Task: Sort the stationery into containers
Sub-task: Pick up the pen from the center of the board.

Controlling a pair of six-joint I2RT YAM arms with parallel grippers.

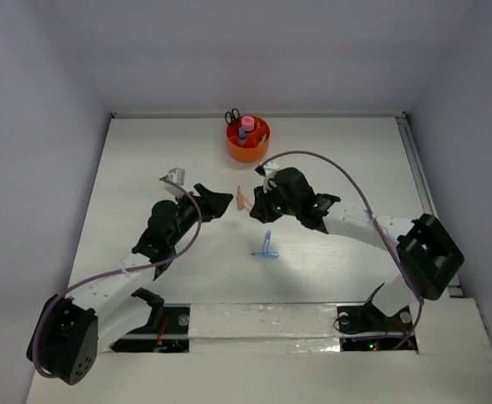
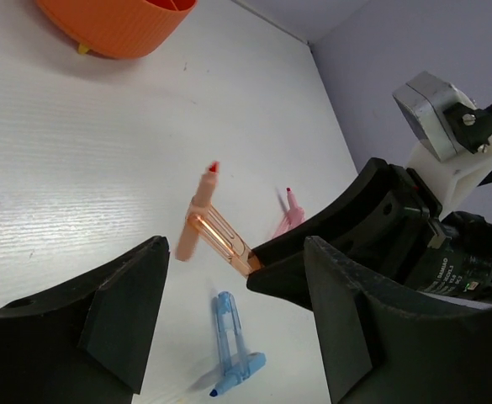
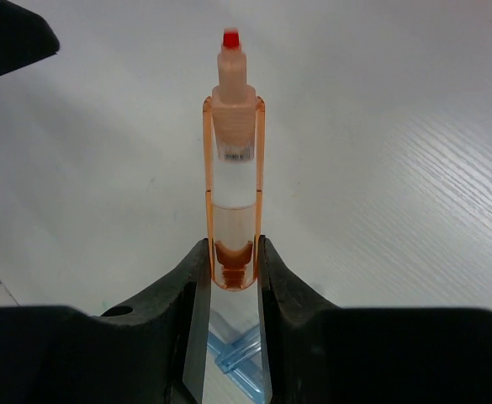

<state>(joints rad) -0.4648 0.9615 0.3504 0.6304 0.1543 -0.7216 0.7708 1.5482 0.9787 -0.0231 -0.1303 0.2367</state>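
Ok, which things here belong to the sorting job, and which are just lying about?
Job: tub, marker in the right end effector, blue T-piece, scissors.
Not job: purple cable, table.

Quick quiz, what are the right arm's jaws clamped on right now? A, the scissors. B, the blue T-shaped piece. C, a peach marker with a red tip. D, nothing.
C: in the right wrist view the right arm's jaws pinch the tail end of the peach marker; the blue T-shaped piece lies ungripped.
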